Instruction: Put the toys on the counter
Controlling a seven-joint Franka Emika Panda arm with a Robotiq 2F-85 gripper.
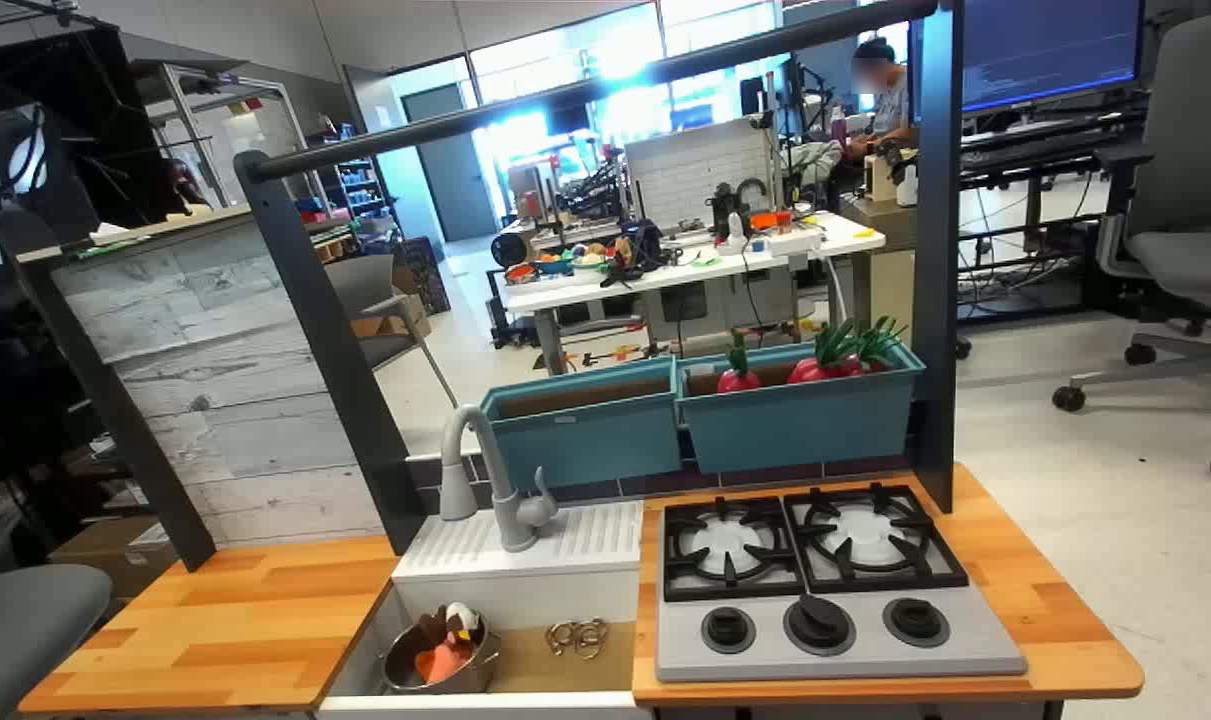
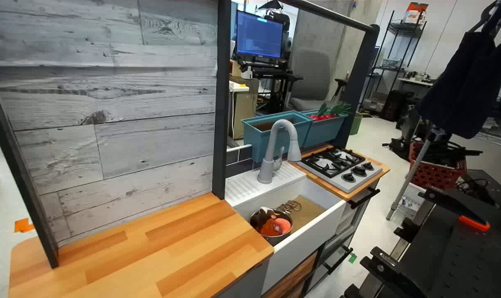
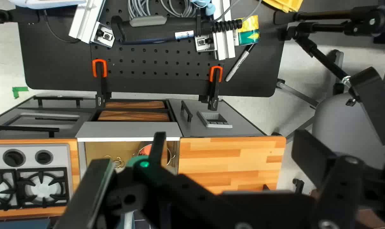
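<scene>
Wood counter (image 1: 225, 615) runs along both sides of the sink (image 1: 545, 598), and the toys (image 1: 445, 663) sit bunched in the bowl (image 2: 277, 239) inside the sink. Reckon we're right at the start, pick-up step. Next move probably calls for bringing the gripper (image 3: 208, 148) over the sink, dipping in without clipping the bowl's rim and pinching one toy. Wrist view has the fingers (image 3: 310, 146) spread wide, holding nothing afaict, with the toys well beyond the tips, down in the sink, partly hidden behind a black bit of gripper
</scene>
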